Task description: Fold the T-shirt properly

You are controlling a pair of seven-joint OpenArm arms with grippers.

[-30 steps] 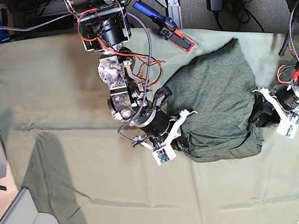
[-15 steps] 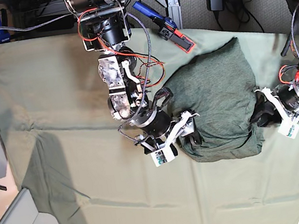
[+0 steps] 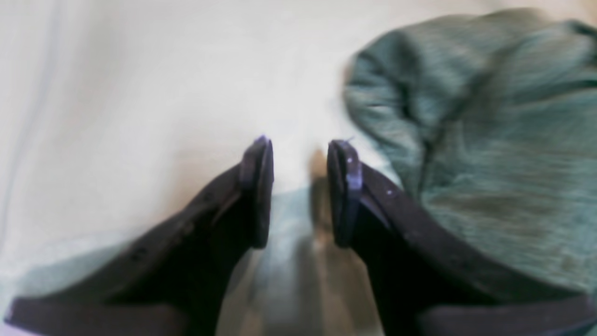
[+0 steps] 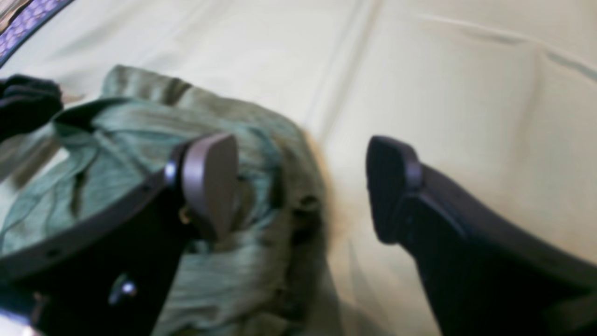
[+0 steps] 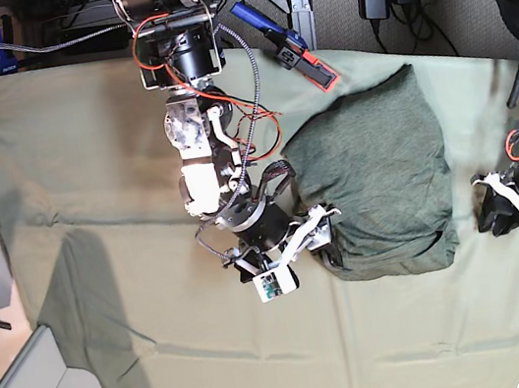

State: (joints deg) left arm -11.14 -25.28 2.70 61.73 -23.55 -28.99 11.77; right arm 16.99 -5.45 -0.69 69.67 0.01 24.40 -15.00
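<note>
Right fingers [image 4: 303, 186] now wide open off the T-shirt [image 5: 376, 174]; left fingers [image 3: 298, 191] part-open, empty, farther away.

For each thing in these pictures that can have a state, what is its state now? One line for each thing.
T-shirt: folded into a compact bundle, lying on the table cloth, held by no gripper.
Right gripper: open, empty, at the shirt's edge.
Left gripper: jaws partly apart, empty, beside the shirt, not touching it.
Table cloth: spread flat, with some wrinkles.

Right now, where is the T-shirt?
In the base view the T-shirt lies bunched on the table cloth, right of centre, between both hands.
</note>
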